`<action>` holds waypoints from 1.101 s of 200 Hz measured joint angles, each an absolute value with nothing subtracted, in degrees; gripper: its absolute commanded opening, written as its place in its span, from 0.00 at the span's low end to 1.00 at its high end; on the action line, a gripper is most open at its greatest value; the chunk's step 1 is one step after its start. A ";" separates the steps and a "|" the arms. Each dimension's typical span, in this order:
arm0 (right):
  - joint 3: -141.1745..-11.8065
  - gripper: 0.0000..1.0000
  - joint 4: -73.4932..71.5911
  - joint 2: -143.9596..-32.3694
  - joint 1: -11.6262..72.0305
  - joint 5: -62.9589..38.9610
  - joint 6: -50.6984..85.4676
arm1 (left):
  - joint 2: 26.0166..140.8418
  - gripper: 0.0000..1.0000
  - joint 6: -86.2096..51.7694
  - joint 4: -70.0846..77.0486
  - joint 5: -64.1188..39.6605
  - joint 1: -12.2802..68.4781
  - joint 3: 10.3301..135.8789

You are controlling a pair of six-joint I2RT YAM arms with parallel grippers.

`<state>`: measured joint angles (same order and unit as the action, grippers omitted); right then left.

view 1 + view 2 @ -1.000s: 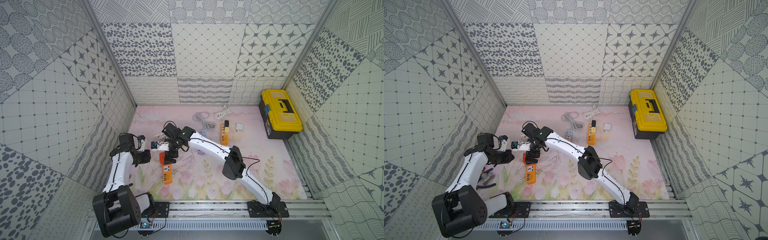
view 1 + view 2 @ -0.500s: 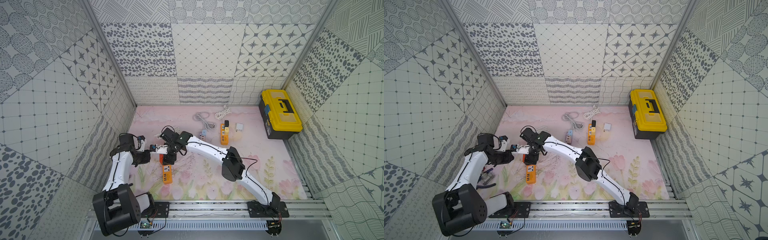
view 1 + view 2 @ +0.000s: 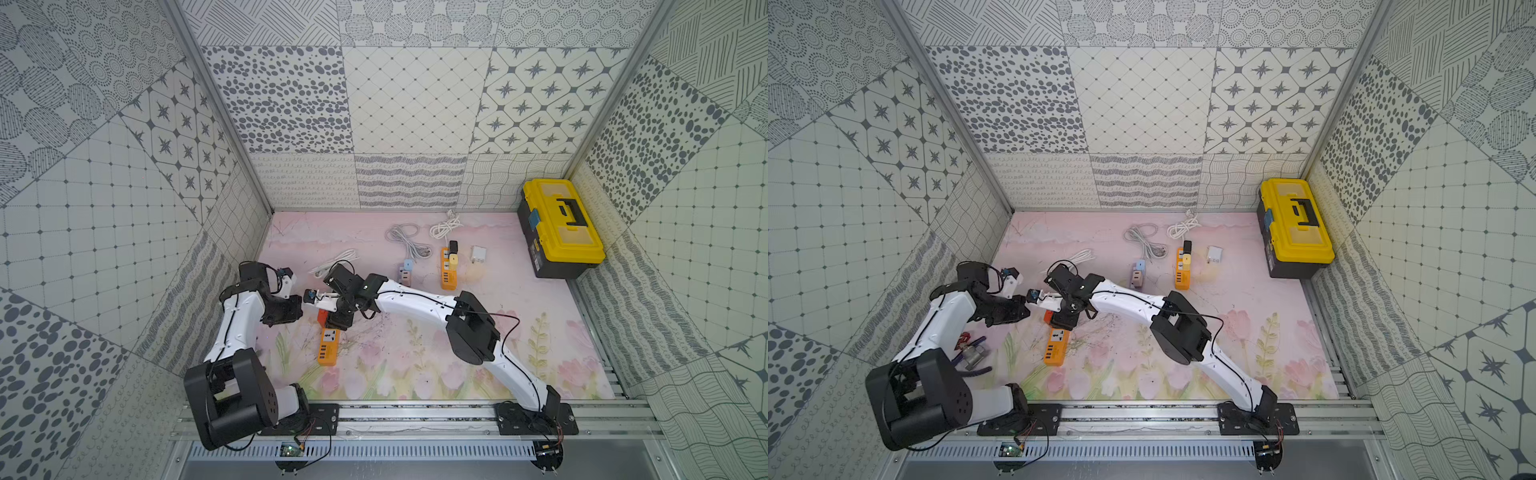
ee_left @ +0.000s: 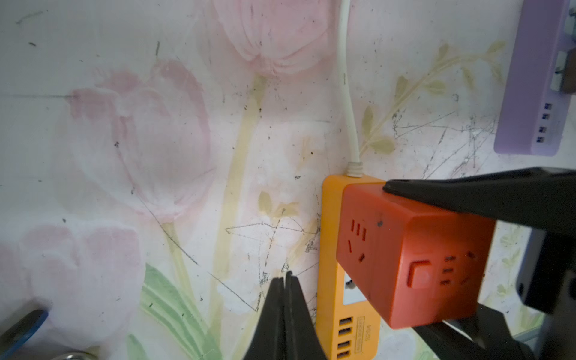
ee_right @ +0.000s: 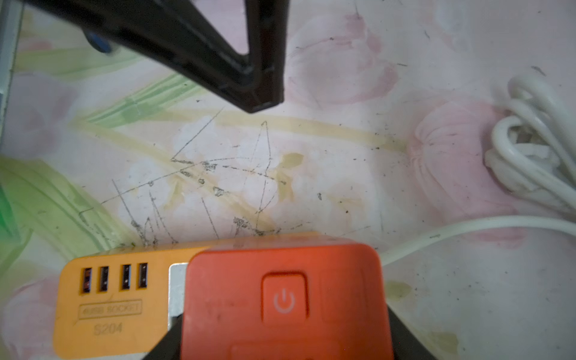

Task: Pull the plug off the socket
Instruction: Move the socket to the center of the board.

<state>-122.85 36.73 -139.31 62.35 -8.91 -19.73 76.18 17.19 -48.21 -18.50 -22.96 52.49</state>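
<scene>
A red cube plug [image 3: 322, 316] [image 5: 283, 299] sits in the far end of an orange socket strip [image 3: 328, 351] [image 4: 332, 249] lying on the flowered mat. My right gripper [image 3: 338, 322] [image 5: 283, 339] comes down over the plug and is shut on it, one black finger [image 4: 467, 196] on each of two opposite sides. My left gripper [image 4: 285, 277] [image 3: 299, 309] is shut with nothing in it. Its tip hovers just beside the strip's long edge, on the side away from the right arm. The strip's white cord [image 4: 349, 109] runs off across the mat.
A purple strip [image 3: 404, 274] and a second orange strip [image 3: 448, 270] with plugs lie further back, beside coiled white cables [image 3: 405, 237] and a white adapter [image 3: 478, 253]. A yellow toolbox [image 3: 561, 226] stands at the back right. A metal fitting [image 3: 971, 353] lies by the left arm.
The right gripper has shifted slightly left and down over the red plug and its jaws have narrowed onto it. The left gripper has closed fully beside the strip.
</scene>
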 measured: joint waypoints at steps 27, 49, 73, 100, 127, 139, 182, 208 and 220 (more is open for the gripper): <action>-123.76 0.14 36.14 -139.65 62.24 -5.39 -16.38 | 77.43 0.00 19.25 -50.26 -20.01 -22.96 53.80; -125.14 0.12 35.99 -140.40 62.06 -2.70 -13.85 | 78.76 0.00 20.86 -51.64 -20.75 -22.96 54.33; -128.22 0.11 35.94 -142.08 61.69 -0.45 -11.51 | 80.73 0.00 22.87 -53.08 -21.76 -22.96 54.37; -129.43 0.10 35.88 -143.00 61.25 0.69 -9.28 | 82.76 0.00 25.32 -54.74 -23.99 -22.96 54.30; -129.75 0.10 35.59 -143.61 61.25 0.82 -7.35 | 85.10 0.00 27.51 -55.53 -25.82 -22.96 54.02; -129.75 0.09 35.53 -143.68 61.23 0.82 -6.48 | 86.46 0.00 28.32 -55.94 -26.35 -22.96 54.02; -129.73 0.09 35.09 -143.70 61.25 1.28 -4.51 | 91.74 0.00 30.17 -56.07 -27.22 -22.96 53.82; -129.14 0.09 34.28 -143.70 61.25 1.87 -3.66 | 94.11 0.00 30.15 -56.31 -27.92 -22.96 53.34; -128.55 0.09 33.41 -143.61 61.28 2.02 -3.44 | 94.91 0.00 30.09 -56.69 -28.84 -22.96 53.21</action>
<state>-128.55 33.41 -143.61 61.28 2.02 -3.44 94.91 30.09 -56.69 -28.84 -22.96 53.21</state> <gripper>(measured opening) 0.664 0.052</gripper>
